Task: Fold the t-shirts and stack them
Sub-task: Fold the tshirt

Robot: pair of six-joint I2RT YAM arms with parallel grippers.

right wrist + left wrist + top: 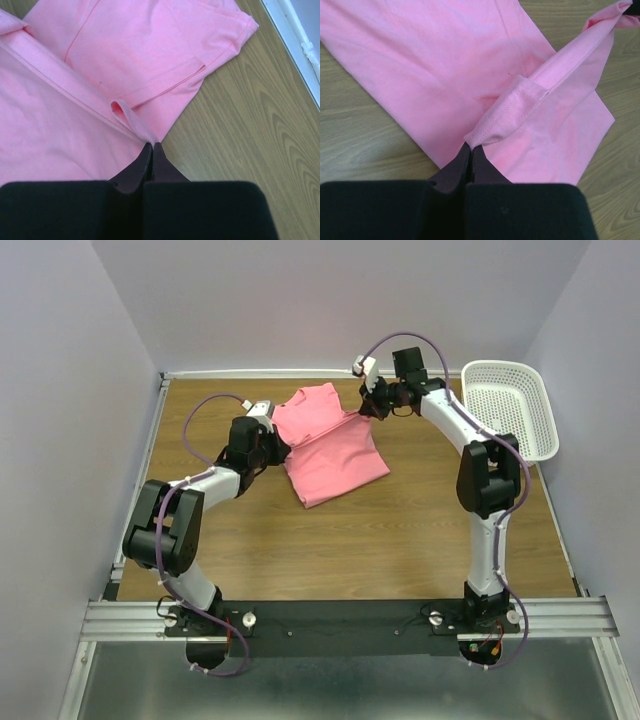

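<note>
I have the shirt (330, 445) lying on the far half of the table (400, 530), between my two arms and well apart from the basket (505, 405), which sits at the far right corner. From above, the pink cloth looks partly folded, with one end pointing toward the back wall and the wider end toward me. My left gripper (272, 445) is at the shirt's left edge and my right gripper (365, 405) is at its far right edge. In the left wrist view, the dark fingers (457, 167) are pressed together with no gap, pinching a stitched, hemmed bit of the cloth just above the wood. From that pinch a raised ridge of fabric runs away toward the upper right corner of the view, while the rest of the shirt lies flat underneath. In the right wrist view, that pair of fingers (135, 167) is likewise closed tight on a thin folded edge of the shirt, right where the cloth meets bare wood. A small loop of fabric stands up just beyond the tips, and a long crease leads off to the upper left. So both hands are clamped on the same shirt, one at each end of that lifted fold.
</note>
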